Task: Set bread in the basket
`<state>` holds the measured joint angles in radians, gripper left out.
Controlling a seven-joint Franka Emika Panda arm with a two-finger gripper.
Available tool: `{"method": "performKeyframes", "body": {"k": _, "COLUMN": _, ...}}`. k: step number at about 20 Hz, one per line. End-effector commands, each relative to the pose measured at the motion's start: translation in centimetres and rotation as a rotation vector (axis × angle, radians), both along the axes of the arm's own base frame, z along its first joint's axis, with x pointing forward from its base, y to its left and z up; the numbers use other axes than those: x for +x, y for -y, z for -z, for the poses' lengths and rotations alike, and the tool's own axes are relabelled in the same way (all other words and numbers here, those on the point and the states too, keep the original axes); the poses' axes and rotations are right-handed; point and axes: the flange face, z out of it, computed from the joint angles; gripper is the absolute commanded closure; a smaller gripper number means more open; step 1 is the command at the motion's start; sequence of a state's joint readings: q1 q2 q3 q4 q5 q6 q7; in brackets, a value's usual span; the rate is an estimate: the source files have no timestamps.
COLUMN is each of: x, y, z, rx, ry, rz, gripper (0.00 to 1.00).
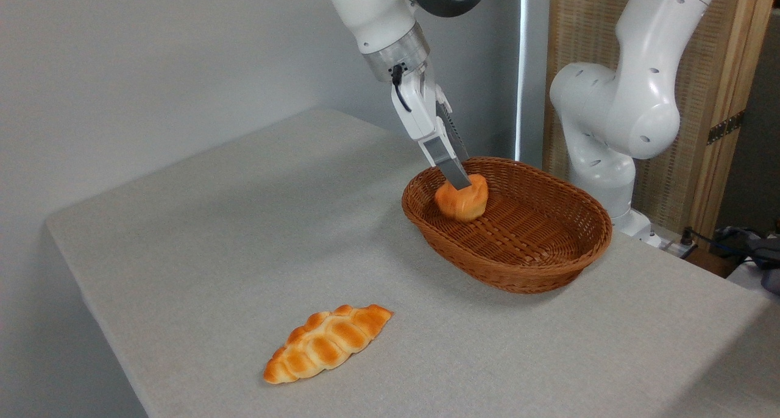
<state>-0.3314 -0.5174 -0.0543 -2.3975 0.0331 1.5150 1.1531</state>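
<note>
The claw (461,183) is letting go of the bread (462,198), which sits low inside the basket (518,265) toward its 10 o'clock end, apparently resting on the weave, though contact is hard to confirm. Release well by parting the fingers fully, then lifting straight up, clear of the rim. The braided loaf (328,343) on the table (183,223) at 7 o'clock stays out of it.

Readable text: none anywhere in the frame.
Robot arm (615,101), upper right: plain white shell, no brand or number legible.
Basket (530,272), centre right: bare wicker, no label.
Table (213,235): plain grey cloth, no markings.
Wall, upper left: blank, no signs.
</note>
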Motion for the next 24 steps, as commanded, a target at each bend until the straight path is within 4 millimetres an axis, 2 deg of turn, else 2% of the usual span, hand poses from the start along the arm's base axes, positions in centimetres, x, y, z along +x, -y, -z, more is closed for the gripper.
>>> {"method": "performKeyframes", "body": {"k": 1, "x": 0.1, "y": -0.4, "z": 0.0, "rx": -0.008, "ry": 0.008, "rz": 0.018, "gripper": 0.0}}
{"method": "performKeyframes", "body": {"k": 6, "x": 0.4, "y": -0.5, "z": -0.5, "rx": -0.014, "ry": 0.022, "rz": 0.005, "gripper": 0.0}}
{"method": "performKeyframes", "body": {"k": 9, "x": 1.1, "y": -0.7, "z": -2.1, "rx": -0.026, "ry": 0.056, "rz": -0.01, "gripper": 0.0}}
{"method": "performKeyframes", "body": {"k": 12, "x": 3.5, "y": -3.1, "z": -5.4, "rx": -0.092, "ry": 0.114, "rz": -0.128, "gripper": 0.0}}
{"method": "performKeyframes", "body": {"k": 13, "x": 4.0, "y": -3.3, "z": -6.0, "rx": -0.103, "ry": 0.123, "rz": -0.146, "gripper": 0.0}}
{"method": "performKeyframes", "body": {"k": 17, "x": 6.2, "y": -3.1, "z": -8.4, "rx": -0.12, "ry": 0.163, "rz": -0.247, "gripper": 0.0}}
{"method": "performKeyframes", "body": {"k": 24, "x": 12.0, "y": -1.6, "z": -12.0, "rx": -0.109, "ry": 0.23, "rz": -0.51, "gripper": 0.0}}
